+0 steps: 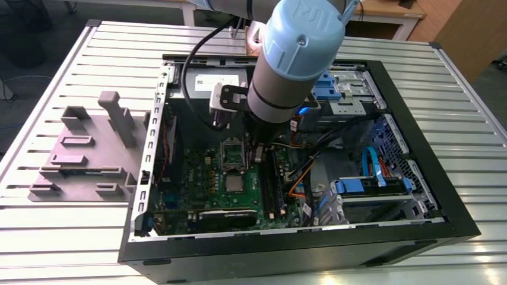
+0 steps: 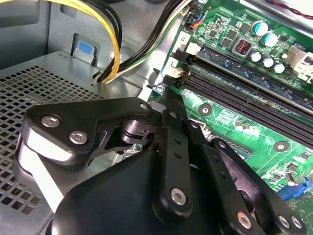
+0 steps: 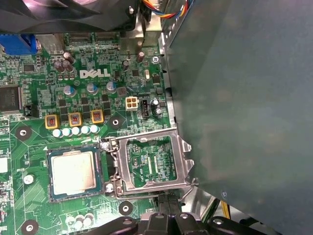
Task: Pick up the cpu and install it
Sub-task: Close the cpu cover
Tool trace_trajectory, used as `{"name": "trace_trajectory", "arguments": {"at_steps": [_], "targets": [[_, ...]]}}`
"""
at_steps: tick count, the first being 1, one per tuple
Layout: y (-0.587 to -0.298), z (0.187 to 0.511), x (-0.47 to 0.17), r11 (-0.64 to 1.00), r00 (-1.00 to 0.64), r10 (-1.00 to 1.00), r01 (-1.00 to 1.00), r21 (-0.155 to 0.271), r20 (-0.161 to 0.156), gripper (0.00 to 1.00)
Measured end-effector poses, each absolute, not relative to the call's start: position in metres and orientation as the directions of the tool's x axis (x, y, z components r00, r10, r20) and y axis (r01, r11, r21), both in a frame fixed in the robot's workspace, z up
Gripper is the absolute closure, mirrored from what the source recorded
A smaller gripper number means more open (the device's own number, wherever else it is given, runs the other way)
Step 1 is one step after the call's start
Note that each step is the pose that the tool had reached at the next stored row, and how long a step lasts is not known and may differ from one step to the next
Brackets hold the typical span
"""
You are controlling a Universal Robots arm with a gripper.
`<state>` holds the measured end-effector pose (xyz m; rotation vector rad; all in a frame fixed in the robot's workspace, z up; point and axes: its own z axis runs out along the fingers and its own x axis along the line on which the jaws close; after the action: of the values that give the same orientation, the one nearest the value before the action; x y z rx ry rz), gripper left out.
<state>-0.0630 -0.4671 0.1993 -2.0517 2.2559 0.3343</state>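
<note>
Exterior view: clenched, empty fingers [image 1: 258, 155] hover at three o'clock of the open bracket [image 1: 223, 153], cpu [image 1: 235, 183] seated at its six. Probably closing it: press squarely, gently.

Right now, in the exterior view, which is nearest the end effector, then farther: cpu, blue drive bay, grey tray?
1. cpu: beside the end effector.
2. blue drive bay: exterior view's right.
3. grey tray: exterior view's left, outside case.

Slatted metal table [image 1: 79, 249].
Open computer case [image 1: 301, 258] in the middle; grey tray [image 1: 87, 157] beside it, toward the exterior view's left.
</note>
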Motion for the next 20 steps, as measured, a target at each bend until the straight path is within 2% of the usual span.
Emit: {"name": "trace_trajectory", "arguments": {"at_steps": [8,14,20], "targets": [[-0.467,0.2056,-0.0631,0.083,-0.104,-0.974,-0.99,0.11,-0.201,0.89],[-0.4671,0.2029,-0.0683,0.083,-0.098,-0.974,-0.993,0.082,-0.206,0.89],[-0.4675,0.2027,-0.0721,0.082,-0.096,-0.973,-0.994,0.073,-0.21,0.89]]}}
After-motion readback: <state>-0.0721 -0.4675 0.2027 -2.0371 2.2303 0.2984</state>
